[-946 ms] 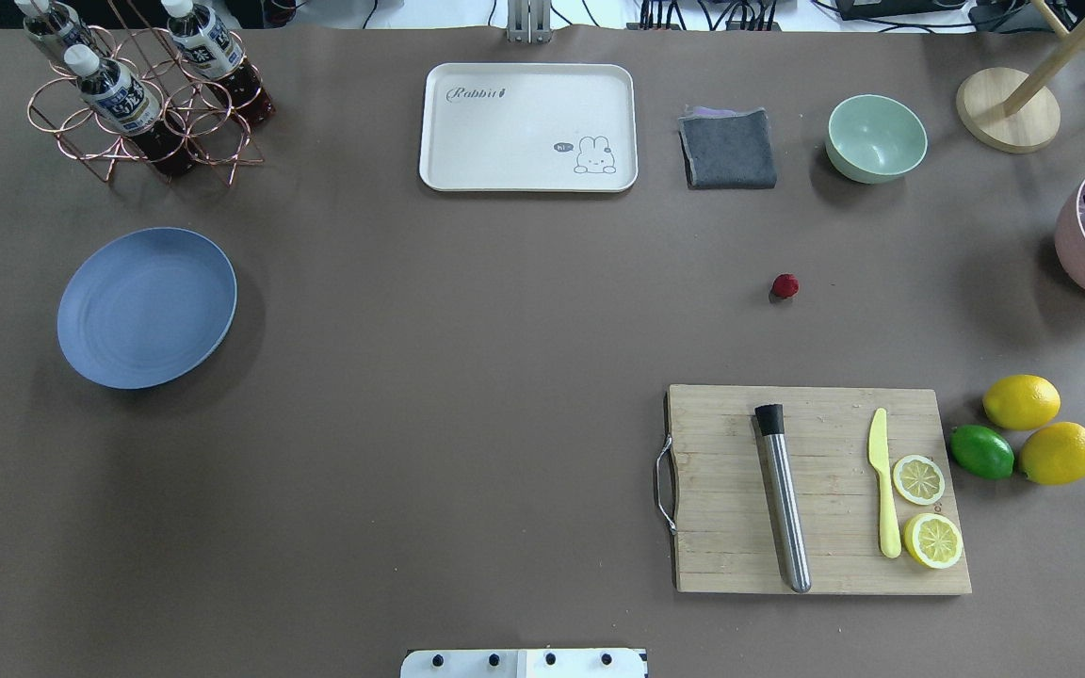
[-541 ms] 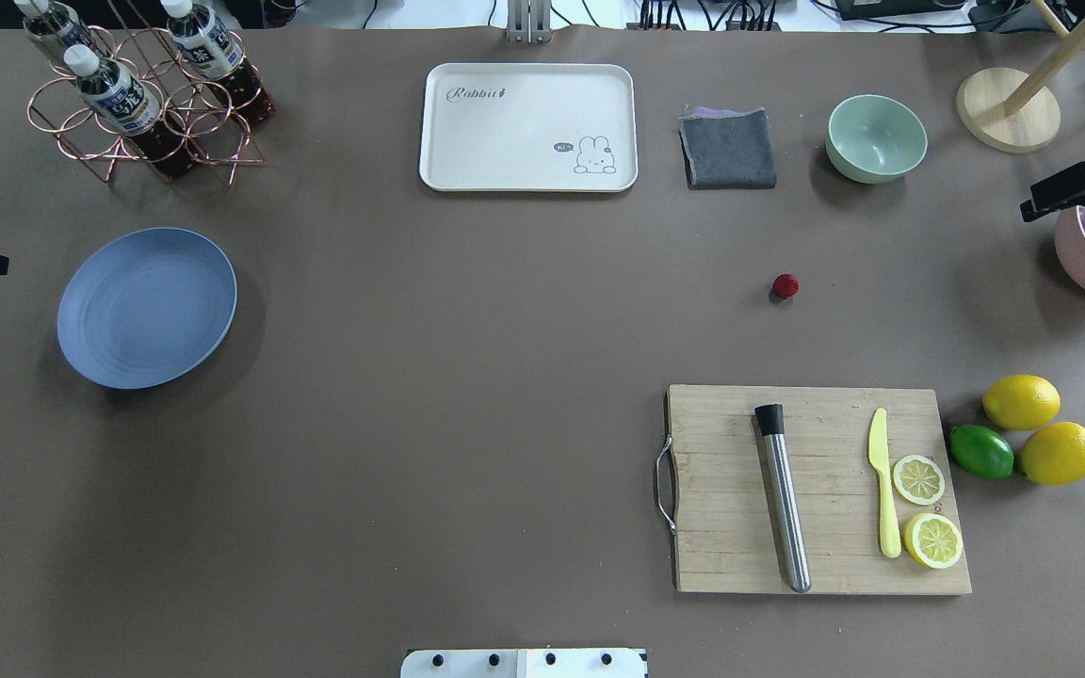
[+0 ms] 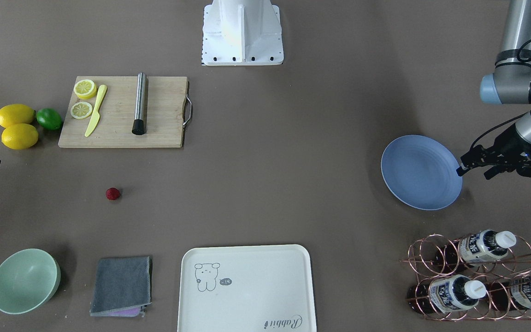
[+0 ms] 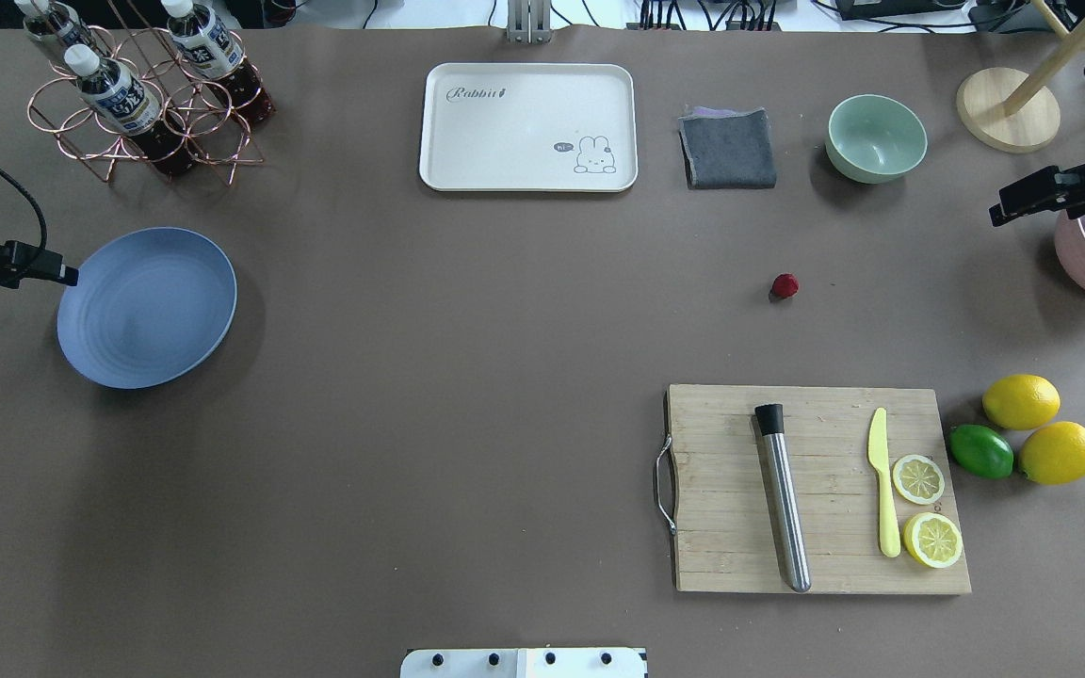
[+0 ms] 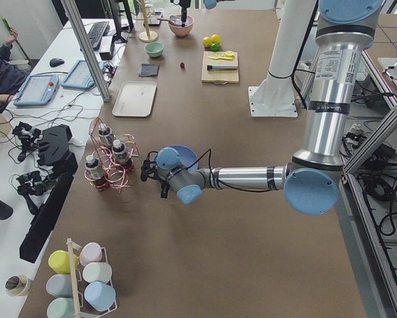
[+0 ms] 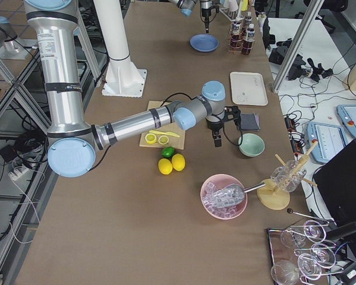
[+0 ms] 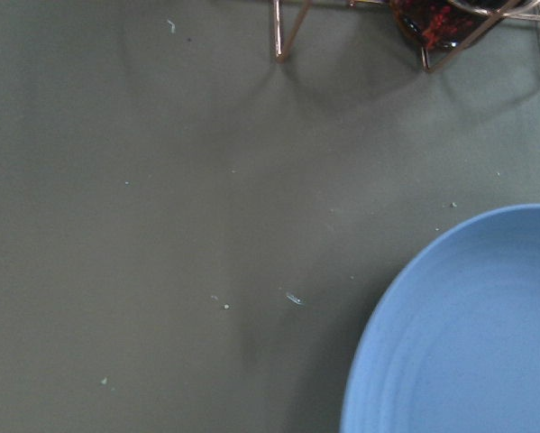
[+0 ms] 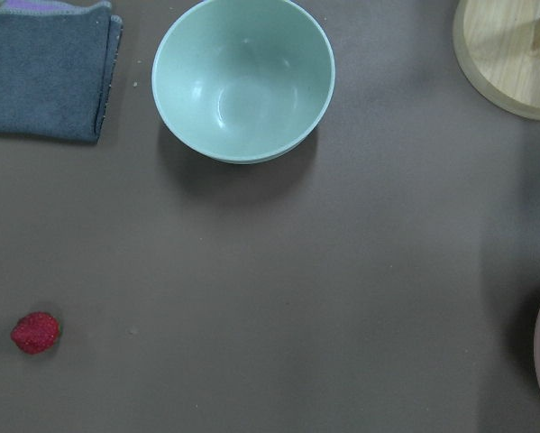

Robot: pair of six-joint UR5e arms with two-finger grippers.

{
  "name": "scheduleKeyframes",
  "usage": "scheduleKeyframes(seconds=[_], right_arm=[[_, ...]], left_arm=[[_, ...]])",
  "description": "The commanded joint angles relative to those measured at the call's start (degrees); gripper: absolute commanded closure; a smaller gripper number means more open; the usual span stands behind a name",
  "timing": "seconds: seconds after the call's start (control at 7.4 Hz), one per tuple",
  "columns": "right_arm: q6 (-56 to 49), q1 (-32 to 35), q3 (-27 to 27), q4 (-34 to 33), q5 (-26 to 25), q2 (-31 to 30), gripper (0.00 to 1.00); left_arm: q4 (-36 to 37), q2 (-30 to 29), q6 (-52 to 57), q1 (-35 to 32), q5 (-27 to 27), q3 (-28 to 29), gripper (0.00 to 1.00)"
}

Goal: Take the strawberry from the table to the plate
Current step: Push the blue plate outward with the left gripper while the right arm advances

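Strawberry (image 8: 35, 332) lies on the counter (image 8: 342, 298), lower left. Bowl (image 8: 242, 81) stands upright, top centre. Cloth (image 8: 44, 72) lies just beside it. Wooden base (image 8: 513, 54), top right.

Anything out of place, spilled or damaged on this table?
Nothing is spilled or broken. The one stray item is the strawberry, lying alone on the bare table between the cloth and the cutting board, apart from the lemons. A few pale specks dot the table beside the plate.

Silver tube arms (image 5: 331, 79) with pale blue joint caps (image 5: 311, 191), looping black cables (image 4: 40, 226), white bolted base (image 3: 242, 32) top centre.
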Motion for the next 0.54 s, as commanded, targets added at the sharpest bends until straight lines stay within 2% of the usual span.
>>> scheduleKeyframes(seconds=[0.0, 0.14, 0.27, 0.41], right_arm=[[0.19, -0.10, 0.09, 0.00, -0.12, 0.00, 0.00], [0.19, -0.10, 0.09, 0.00, -0.12, 0.00, 0.00], [0.19, -0.10, 0.09, 0.00, -0.12, 0.09, 0.00], [0.19, -0.19, 0.00, 0.00, -1.08, 0.09, 0.00]], left_arm=[[-4.18, -0.25, -2.98, 1.26, 0.05, 1.72, 0.13], [-5.07, -0.25, -4.30, 3.01, 0.14, 1.80, 0.26], [-5.25, -0.25, -4.49, 3.46, 0.49, 1.72, 0.31], [-5.34, -0.16, -4.40, 3.64, 0.58, 1.80, 0.48]])
